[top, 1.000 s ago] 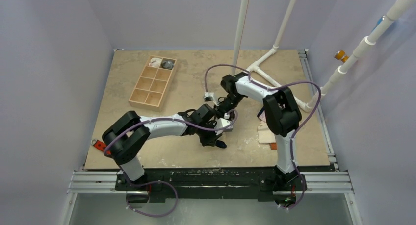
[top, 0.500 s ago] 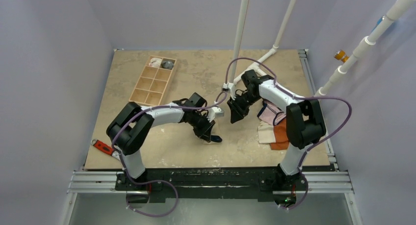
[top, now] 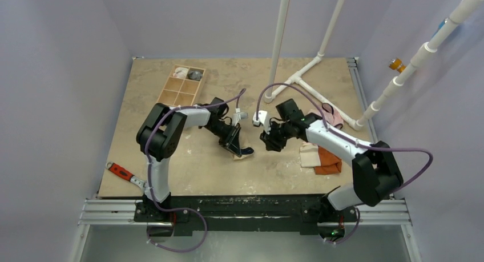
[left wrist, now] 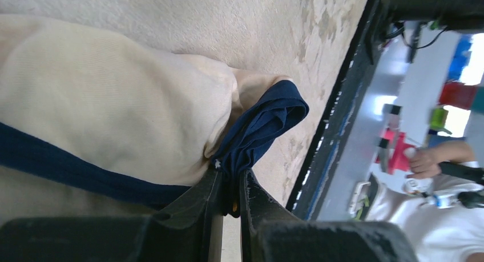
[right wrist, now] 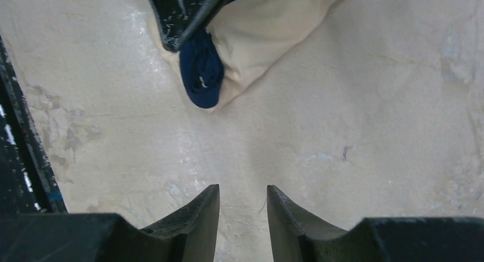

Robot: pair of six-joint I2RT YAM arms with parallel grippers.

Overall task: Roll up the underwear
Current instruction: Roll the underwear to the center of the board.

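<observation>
The left hand (left wrist: 230, 185) pinches soft tan navy-edged underwear (left wrist: 103, 119) (likely anchoring the roll); right hand (right wrist: 242, 200) hovers parted, empty.

The underwear (top: 244, 153) lies mid-bench (top: 194, 170). A compartment tray (top: 178, 94) sits behind it to the left. Folded cloths (top: 319, 158) lie to its right, a hand tool (top: 121, 172) at the near-left edge.
</observation>
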